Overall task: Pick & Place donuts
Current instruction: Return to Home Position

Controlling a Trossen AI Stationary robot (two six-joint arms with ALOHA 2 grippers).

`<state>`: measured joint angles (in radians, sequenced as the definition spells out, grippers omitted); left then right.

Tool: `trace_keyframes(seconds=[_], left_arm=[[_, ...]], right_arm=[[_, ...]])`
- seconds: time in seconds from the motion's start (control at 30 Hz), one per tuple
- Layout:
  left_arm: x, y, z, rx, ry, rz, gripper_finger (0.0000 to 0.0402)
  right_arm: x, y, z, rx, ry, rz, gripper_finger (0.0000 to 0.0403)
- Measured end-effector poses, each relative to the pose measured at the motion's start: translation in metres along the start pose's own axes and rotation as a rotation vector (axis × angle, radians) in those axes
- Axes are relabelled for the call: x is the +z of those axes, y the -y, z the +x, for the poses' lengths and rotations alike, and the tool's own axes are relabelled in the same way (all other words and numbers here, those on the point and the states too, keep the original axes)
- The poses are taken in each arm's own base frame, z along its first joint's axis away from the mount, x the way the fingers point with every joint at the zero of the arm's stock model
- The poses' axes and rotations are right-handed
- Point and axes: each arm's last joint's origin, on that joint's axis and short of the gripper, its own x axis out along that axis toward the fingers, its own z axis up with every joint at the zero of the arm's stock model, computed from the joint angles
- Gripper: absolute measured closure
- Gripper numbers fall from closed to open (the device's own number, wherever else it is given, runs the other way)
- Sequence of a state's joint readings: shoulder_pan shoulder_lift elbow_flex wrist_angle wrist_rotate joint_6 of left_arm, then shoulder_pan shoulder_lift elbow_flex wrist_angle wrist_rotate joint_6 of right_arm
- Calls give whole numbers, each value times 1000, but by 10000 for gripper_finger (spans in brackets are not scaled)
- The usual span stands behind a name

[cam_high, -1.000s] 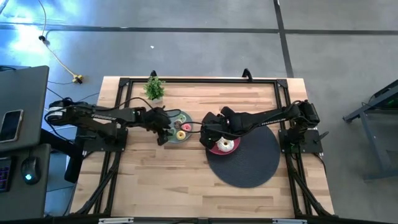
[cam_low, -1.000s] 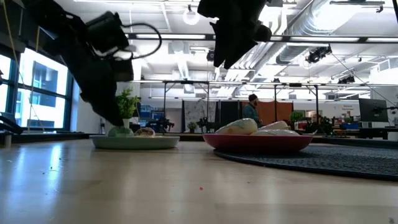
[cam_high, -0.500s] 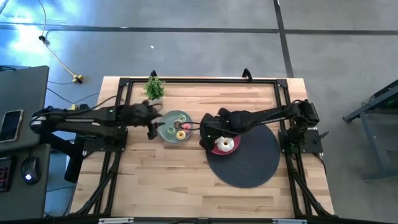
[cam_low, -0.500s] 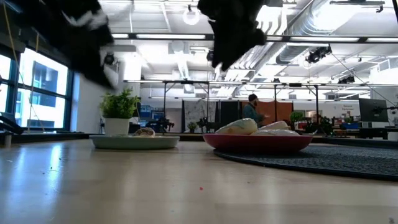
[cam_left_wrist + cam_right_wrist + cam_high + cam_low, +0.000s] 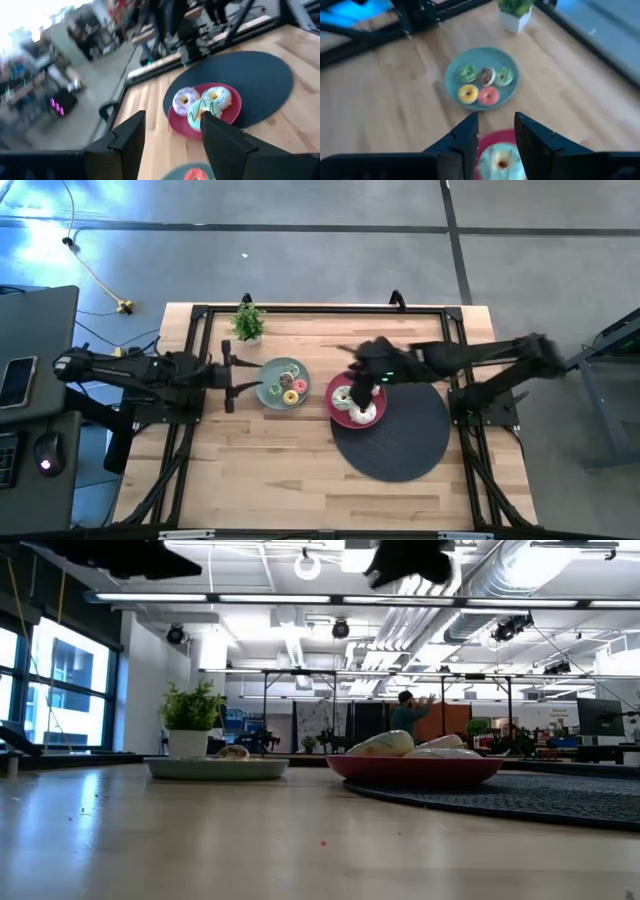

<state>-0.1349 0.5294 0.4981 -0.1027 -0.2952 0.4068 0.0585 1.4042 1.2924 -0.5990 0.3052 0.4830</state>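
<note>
One camera looks straight down on the table (image 5: 300, 470), one level across it, two slant down from the wrists; all share the teal plate (image 5: 268, 388) and red plate (image 5: 330, 404).

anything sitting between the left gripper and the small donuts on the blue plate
Nothing visible does. The left gripper sits open beside the blue plate, with only bare table between it and the small donuts. The right gripper hangs open over the red plate, off that line.

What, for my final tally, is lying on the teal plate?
On the teal plate lie two green donuts, a brown donut, a yellow donut and a pink donut. The right wrist view shows the whole plate uncovered; only its surface beneath each donut is hidden.
</note>
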Motion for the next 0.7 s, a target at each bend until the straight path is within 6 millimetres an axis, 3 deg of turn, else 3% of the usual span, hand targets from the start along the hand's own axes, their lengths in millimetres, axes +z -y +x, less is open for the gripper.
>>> trace_keyframes(seconds=[0.2,0.37,0.43,0.6,0.7], left_arm=[[5,8,-1,-28,31,178,220],[-4,10,-2,-34,-61,-99,220],[-2,12,1,-76,-43,-87,220],[14,6,10,-59,279,239,220],[4,9,18,-96,424,332,220]], right_arm=[[-53,37,-29,130,206,262,315],[-90,63,-53,192,206,468,319],[-101,69,-62,270,229,576,319],[-113,67,-73,540,508,361,320],[-121,72,-72,628,641,306,320]])
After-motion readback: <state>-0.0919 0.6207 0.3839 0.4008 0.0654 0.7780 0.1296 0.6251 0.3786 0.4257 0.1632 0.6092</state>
